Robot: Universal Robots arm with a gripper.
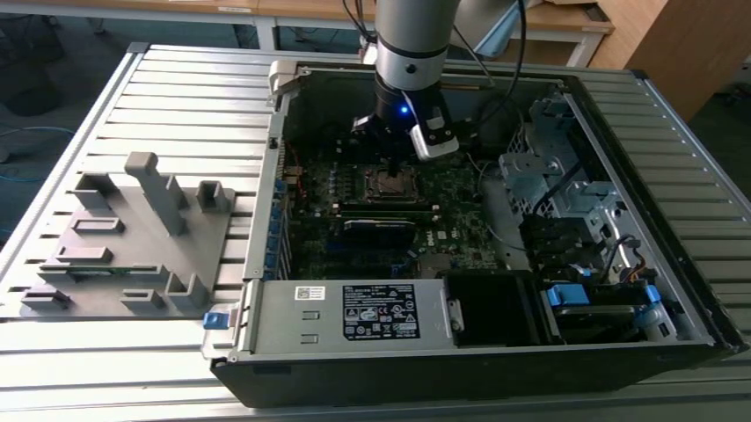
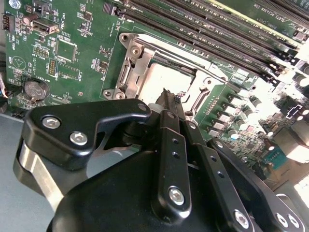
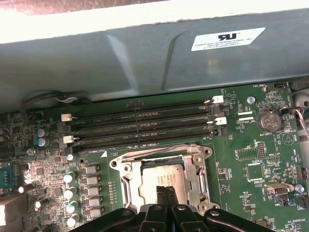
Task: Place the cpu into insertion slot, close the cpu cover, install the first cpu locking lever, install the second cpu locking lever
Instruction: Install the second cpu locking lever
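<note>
The insertion slot (image 1: 393, 183) sits in the middle of the green motherboard inside the open computer case. In both wrist views the cpu (image 3: 159, 175) (image 2: 157, 77) lies flat in it, silver face up. The cpu cover (image 3: 199, 169) (image 2: 131, 67) lies down around it as a silver frame. A thin metal locking lever (image 2: 193, 65) runs along one side of the socket. My gripper (image 3: 165, 191) (image 2: 166, 94) (image 1: 393, 163) hangs straight over the socket, its two narrow fingers pressed together, tips at or just above the cpu's face near the frame's edge. I see nothing between the fingers.
Several long black memory slots (image 3: 140, 125) run beside the socket. Capacitors (image 3: 72, 193) stand on another side. The case walls (image 1: 277, 167) enclose the board, with a drive cage (image 1: 551, 176) at the exterior view's right. A grey fixture (image 1: 129, 237) stands outside the case at the exterior view's left.
</note>
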